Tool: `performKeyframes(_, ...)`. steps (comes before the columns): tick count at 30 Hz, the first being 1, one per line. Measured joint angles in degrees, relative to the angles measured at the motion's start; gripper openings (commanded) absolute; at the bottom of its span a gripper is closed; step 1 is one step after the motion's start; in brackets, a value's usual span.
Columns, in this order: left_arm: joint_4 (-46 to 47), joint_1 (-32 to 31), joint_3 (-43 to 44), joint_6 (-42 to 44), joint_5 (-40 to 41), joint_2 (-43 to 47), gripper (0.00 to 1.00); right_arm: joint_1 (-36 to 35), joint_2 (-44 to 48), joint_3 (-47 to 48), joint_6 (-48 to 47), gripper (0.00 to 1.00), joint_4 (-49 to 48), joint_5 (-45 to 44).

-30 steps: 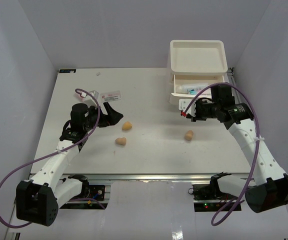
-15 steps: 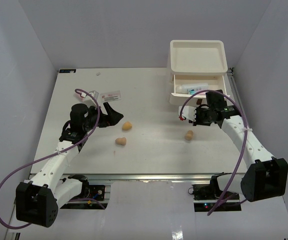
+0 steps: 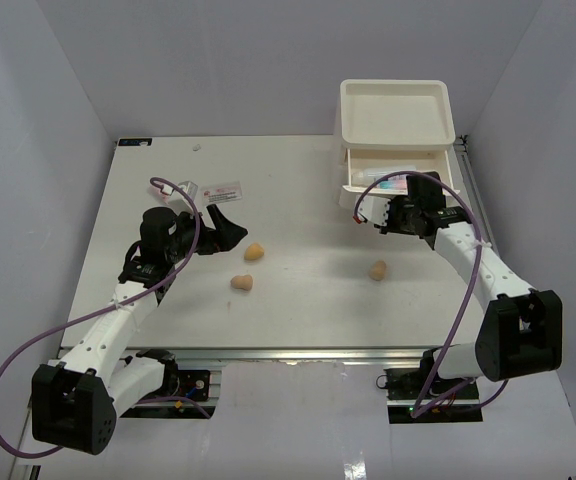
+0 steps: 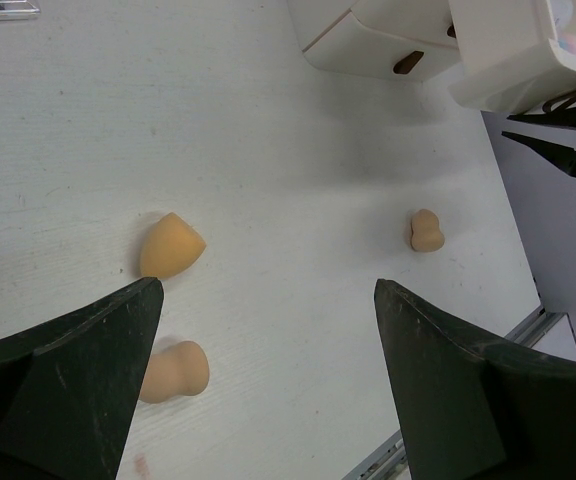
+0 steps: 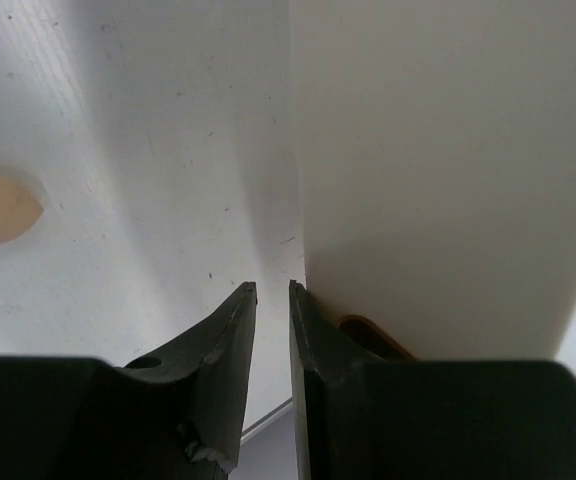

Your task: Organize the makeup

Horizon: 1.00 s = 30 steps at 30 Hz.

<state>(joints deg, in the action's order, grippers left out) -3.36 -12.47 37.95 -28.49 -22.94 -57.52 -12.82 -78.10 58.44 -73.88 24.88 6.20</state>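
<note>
A white surface sits between pale walls. The left tool hovers, jaws wide apart, near three sponges. The right tool, nearly closed on nothing, reaches to the drawer unit.

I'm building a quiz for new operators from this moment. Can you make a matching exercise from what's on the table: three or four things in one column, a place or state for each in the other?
Things:
1. left gripper
2. right gripper
3. drawer
4. packet

Places or states:
A. pulled out, items inside
B. jaws wide apart, nothing between them
C. flat near the table's far edge
D. jaws nearly together, at the drawer unit's front

Pairs: 1-B, 2-D, 3-A, 4-C
</note>
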Motion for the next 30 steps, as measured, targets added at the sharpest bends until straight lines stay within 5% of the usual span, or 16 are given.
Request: performKeyframes(30,0.8,0.4,0.0,0.0,-0.4,0.0,0.98,0.7,-3.7,5.5,4.6,0.28,-2.5,-0.3)
